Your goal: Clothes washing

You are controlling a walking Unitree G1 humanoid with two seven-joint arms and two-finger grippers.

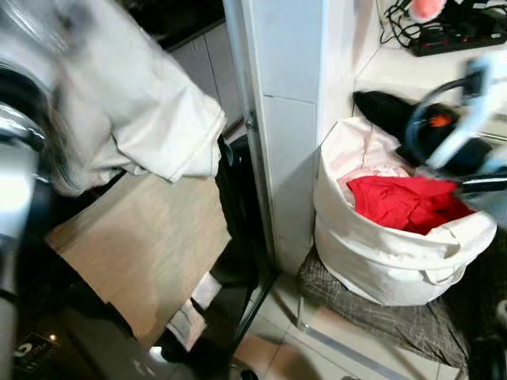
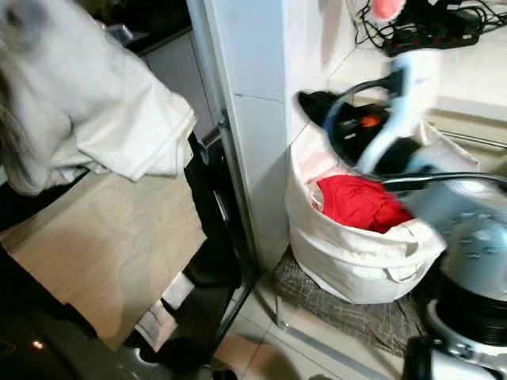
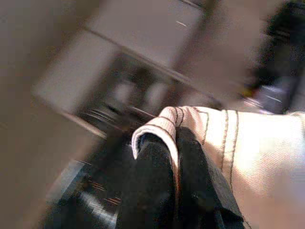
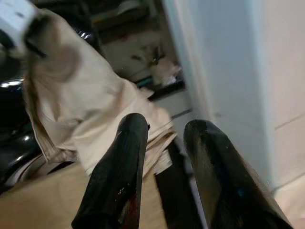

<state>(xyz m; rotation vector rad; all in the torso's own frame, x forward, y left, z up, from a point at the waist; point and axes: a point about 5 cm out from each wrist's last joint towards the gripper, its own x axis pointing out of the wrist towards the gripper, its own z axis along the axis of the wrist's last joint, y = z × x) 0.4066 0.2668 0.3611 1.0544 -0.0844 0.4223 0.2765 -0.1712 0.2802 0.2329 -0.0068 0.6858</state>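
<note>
Left eye view: white laundry bag holds red clothing. Left gripper clamps a cream garment; right gripper, jaws apart, hangs near the wall edge.

Left hand half hidden under cream garment; right arm motion-blurred; left-wrist background smeared.

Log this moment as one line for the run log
left gripper: shut on cream garment, lifted | right gripper: open, empty | laundry basket: red cloth inside
</note>
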